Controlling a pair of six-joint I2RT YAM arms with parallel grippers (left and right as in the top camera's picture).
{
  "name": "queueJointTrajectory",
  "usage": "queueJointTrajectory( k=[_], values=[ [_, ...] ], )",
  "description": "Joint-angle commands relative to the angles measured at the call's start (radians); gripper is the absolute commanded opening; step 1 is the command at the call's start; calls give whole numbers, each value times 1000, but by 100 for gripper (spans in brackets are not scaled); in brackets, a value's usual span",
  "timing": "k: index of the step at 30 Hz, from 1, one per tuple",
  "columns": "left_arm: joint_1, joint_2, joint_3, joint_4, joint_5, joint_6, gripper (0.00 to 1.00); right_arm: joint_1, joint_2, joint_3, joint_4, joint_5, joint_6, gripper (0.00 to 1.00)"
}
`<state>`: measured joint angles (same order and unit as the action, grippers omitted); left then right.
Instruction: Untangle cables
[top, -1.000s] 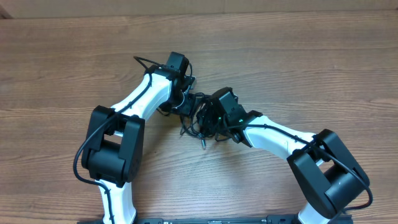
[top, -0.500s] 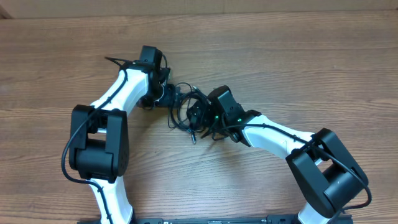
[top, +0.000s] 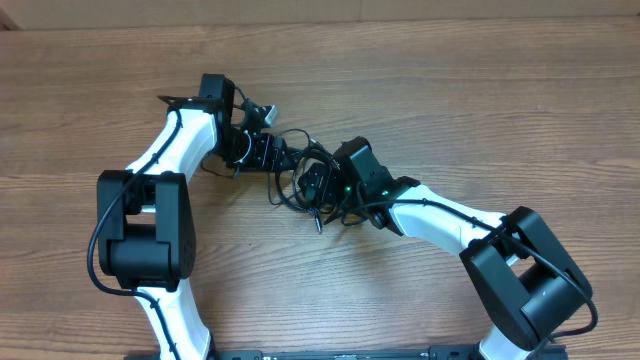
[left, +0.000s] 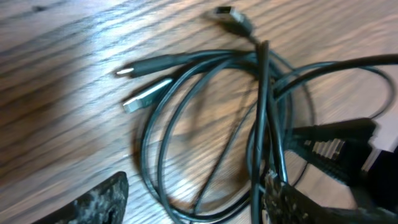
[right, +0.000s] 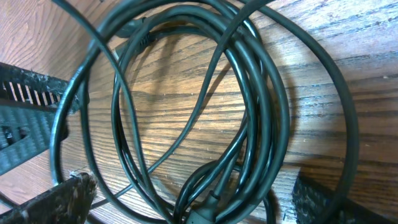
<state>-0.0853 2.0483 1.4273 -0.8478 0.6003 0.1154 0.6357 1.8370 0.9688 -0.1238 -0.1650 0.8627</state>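
On the table (top: 480, 90), the cables (top: 280, 190) lie as 1 tangled coil at frame centre, between 2 grippers. The right gripper (top: 318, 186), jaws wide apart, sits over the coil and is nearer. The left gripper (top: 262, 152), also open, stands at the coil's upper-left edge.

Thin black cables (top: 297, 178), glossy and faintly greenish up close, lie on a brown wood-grain desk (top: 480, 90) streaked with darker lines. Ahead of the left gripper (left: 194, 186), one plug (left: 147, 94) is silver and a second plug (left: 127, 71) is black with a white tip. Both grippers' fingers (left: 99, 202) are black, mottled with grey specks. The arms (top: 440, 218) are white with black joints. A green light (top: 349, 187) glows behind the right gripper (right: 193, 196).
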Motion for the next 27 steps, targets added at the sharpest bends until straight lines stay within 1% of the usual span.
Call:
queueJointTrajectory(
  k=[1,4,5,8,12,14,15,18,21,25,27],
  values=[
    [-5,-10,2,-10,-108,-39,68,1,26,-19,-21,33,-8,100],
    [-12,-10,2,-39,-102,-20,68,1,26,-19,-21,34,-8,100],
    [-16,-10,2,-62,-103,15,66,1,26,-19,-21,34,-8,100],
    [-26,-10,2,-88,-132,19,64,1,26,-19,-23,34,-8,100],
    [-36,-10,2,-157,-140,27,70,1,26,-19,-23,41,-8,100],
    [-36,-10,2,-186,-140,27,69,1,26,-19,-24,40,-8,100],
    [-33,-11,2,-220,-139,27,76,1,26,-19,-24,41,-8,100],
    [-31,-28,2,-237,-129,27,79,1,26,-19,-23,40,-8,100],
    [-28,-89,2,-233,-85,13,81,1,26,-19,-13,32,-10,100],
    [-26,-205,2,-237,-72,-58,82,-5,26,-17,32,-144,-121,100],
    [-31,-236,2,-249,-71,-69,84,-17,11,-17,29,-208,-136,100]
  ],
)
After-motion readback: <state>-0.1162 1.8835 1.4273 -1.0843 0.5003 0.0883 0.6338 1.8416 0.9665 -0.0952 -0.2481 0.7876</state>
